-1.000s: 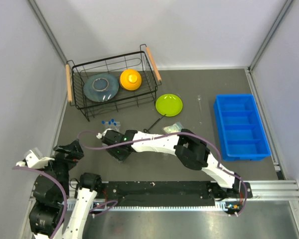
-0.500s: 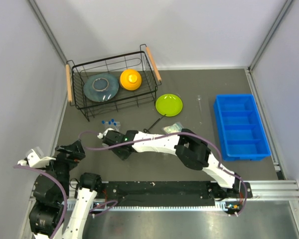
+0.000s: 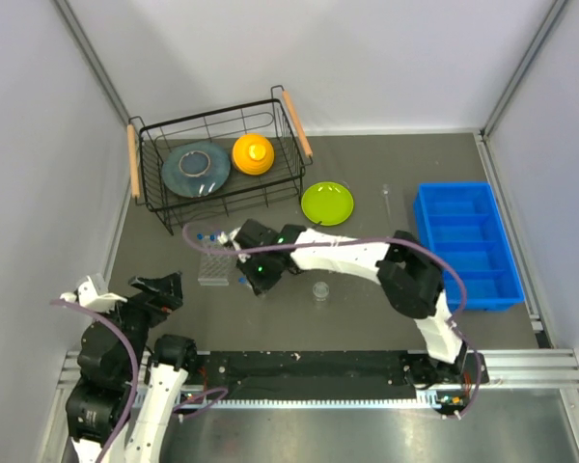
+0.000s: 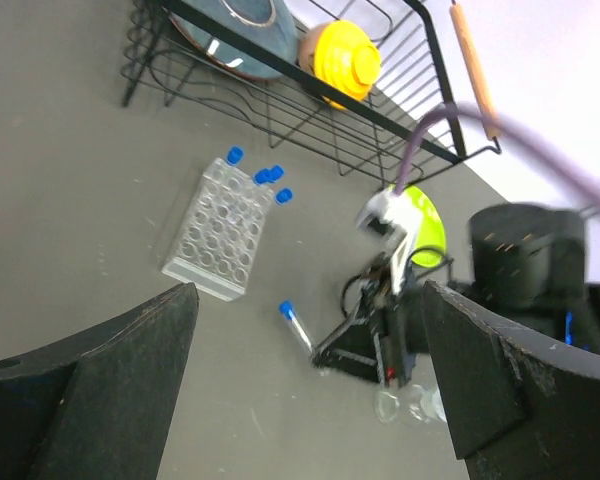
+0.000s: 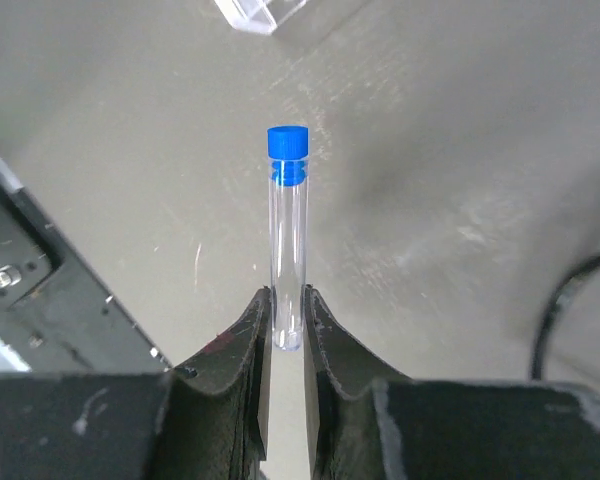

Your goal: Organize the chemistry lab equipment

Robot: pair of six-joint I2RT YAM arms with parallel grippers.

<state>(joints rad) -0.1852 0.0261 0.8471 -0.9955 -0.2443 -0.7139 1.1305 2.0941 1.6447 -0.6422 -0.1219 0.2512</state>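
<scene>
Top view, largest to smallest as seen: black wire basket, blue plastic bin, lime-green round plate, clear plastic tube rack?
Largest first:
black wire basket
blue plastic bin
lime-green round plate
clear plastic tube rack

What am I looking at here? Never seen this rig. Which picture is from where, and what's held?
Two robot arms are bolted at the table's near edge. One picture looks down from above and behind them; the other two come from a camera on each wrist. On the table: a wire basket holding a grey plate and an orange bowl, a lime-green plate, a blue bin, a clear tube rack and a small round dish. The right pincer is closed on a blue-capped test tube, clearest in its own wrist view. The left pincer is open and empty.
</scene>
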